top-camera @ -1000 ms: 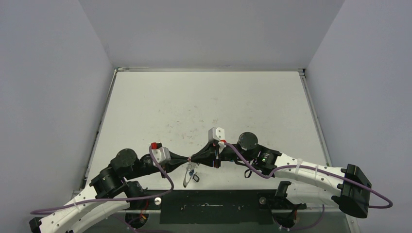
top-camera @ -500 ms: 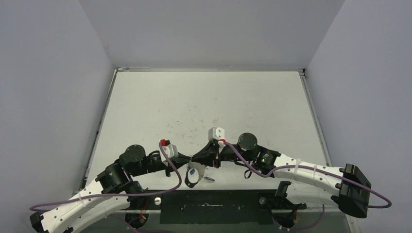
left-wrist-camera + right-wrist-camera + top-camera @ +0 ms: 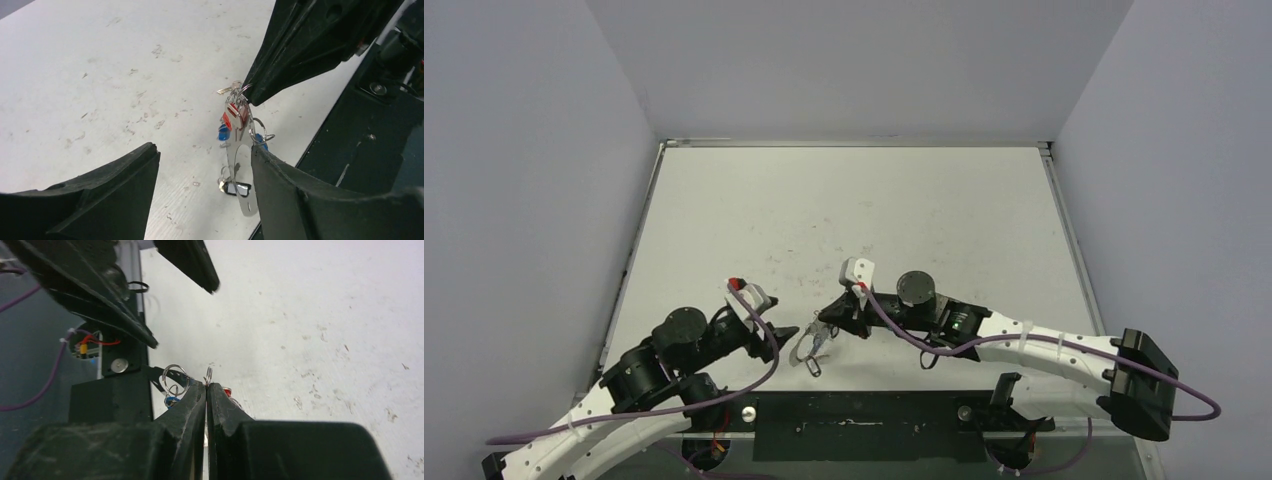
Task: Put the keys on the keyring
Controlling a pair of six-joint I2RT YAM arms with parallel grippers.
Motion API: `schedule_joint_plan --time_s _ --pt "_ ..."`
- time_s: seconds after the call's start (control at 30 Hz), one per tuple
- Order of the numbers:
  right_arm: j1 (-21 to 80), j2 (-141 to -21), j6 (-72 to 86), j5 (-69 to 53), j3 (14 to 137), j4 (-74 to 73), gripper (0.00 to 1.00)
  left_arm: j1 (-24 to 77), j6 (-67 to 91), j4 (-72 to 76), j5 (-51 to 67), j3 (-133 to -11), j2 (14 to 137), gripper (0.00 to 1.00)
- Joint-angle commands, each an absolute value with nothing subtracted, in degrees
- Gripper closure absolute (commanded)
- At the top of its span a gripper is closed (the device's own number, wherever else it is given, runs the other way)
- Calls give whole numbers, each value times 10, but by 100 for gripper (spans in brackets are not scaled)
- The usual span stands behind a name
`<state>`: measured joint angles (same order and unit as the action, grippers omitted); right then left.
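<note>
The keyring (image 3: 248, 207), a thin silvery hoop, hangs above the table from my right gripper (image 3: 247, 97), whose fingers are shut on its top. On it hang the keys: a red tag (image 3: 231, 114), a blue tag (image 3: 223, 132) and small split rings. My left gripper (image 3: 204, 151) stands open, with its right finger (image 3: 300, 200) close beside the hoop. From above, the keyring (image 3: 808, 350) dangles between the left gripper (image 3: 784, 332) and the right gripper (image 3: 826, 320). In the right wrist view my right gripper (image 3: 206, 385) pinches a ring edge-on, with a blue tag (image 3: 171, 401) to its left.
The black base plate (image 3: 854, 425) lies along the near edge of the table, right below the hanging bunch. A small black and white tag (image 3: 235, 188) hangs low on the hoop. The white table (image 3: 854, 220) stretches away behind both arms, with walls on three sides.
My left gripper has opened, let go of the keyring and drawn back to the left. My right gripper has moved down a little with the keyring, which now hangs from it alone.
</note>
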<state>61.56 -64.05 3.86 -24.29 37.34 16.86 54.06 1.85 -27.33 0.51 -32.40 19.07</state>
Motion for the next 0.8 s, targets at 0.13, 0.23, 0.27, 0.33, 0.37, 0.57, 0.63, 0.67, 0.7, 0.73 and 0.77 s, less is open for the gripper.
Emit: schedule_joint_plan --time_s 0.13,0.23,0.27,0.33,0.37,0.57,0.63,0.67,0.7,0.73,0.77 --pt "557 -775 64 -161 453 190 100 541 75 -307 -90 -359 185 20" --pt "525 -839 82 -174 488 191 98 541 92 -303 -87 -360 209 3" --pt "519 -861 84 -176 502 187 92 541 103 -302 -92 -360 217 3" --pt "512 -900 80 -178 528 180 85 541 130 -297 -113 -362 237 3" --pt "510 -917 81 -175 537 182 80 541 139 -290 -118 -361 246 3" --pt "498 -930 85 -127 544 215 33 540 248 -288 -203 -364 298 3" --pt "496 -906 71 -111 539 208 26 539 260 -298 -211 -370 320 3" --pt "496 -892 61 -103 534 201 23 539 273 -306 -222 -375 331 3" --pt "495 -878 53 -95 529 194 21 539 288 -316 -233 -377 341 3" --pt "494 -863 46 -87 521 188 18 538 302 -322 -239 -381 352 3" --pt "493 -846 40 -77 513 182 15 537 306 -325 -241 -383 363 3"
